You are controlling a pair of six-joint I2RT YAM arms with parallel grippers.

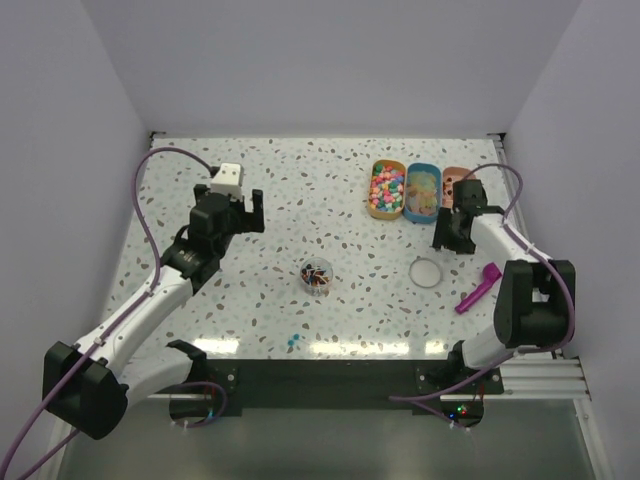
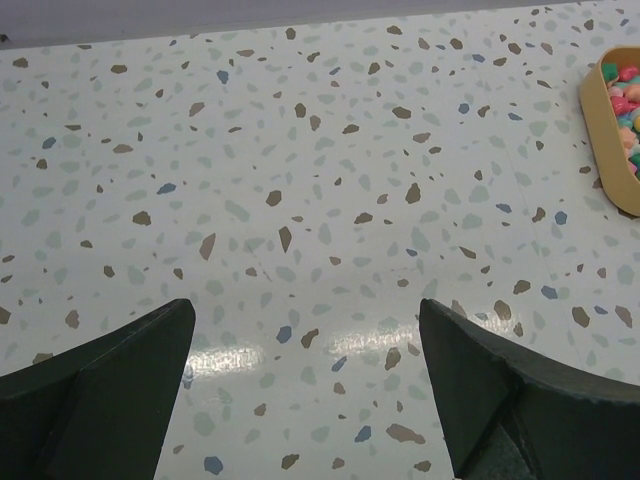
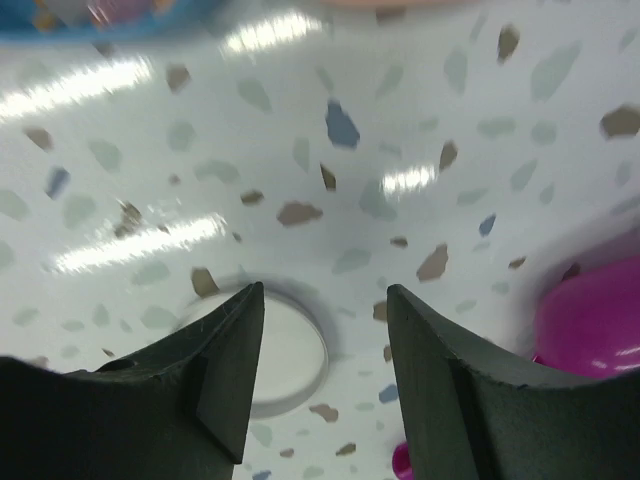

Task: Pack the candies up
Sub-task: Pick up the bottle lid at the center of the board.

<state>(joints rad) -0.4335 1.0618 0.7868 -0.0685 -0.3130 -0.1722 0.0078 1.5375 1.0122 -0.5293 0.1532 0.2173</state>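
R gripper (image 3: pixel 325 295) hangs jaws apart, empty, right over the round lid (image 3: pixel 290 352), purple scoop (image 3: pixel 590 320) beside it; candies (image 1: pixel 318 277) sit in the cup (image 1: pixel 303 268) mid-table, so prob. best to pinch the lid's rim square and gently; L gripper (image 2: pixel 307 305) gapes wide, holding nothing.

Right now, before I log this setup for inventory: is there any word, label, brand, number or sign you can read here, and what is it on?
No readable text in any view.
Orange tray, blue tray, salmon tray: no print shows.
Clear cup of dark candies, round lid, purple scoop: no print shows.
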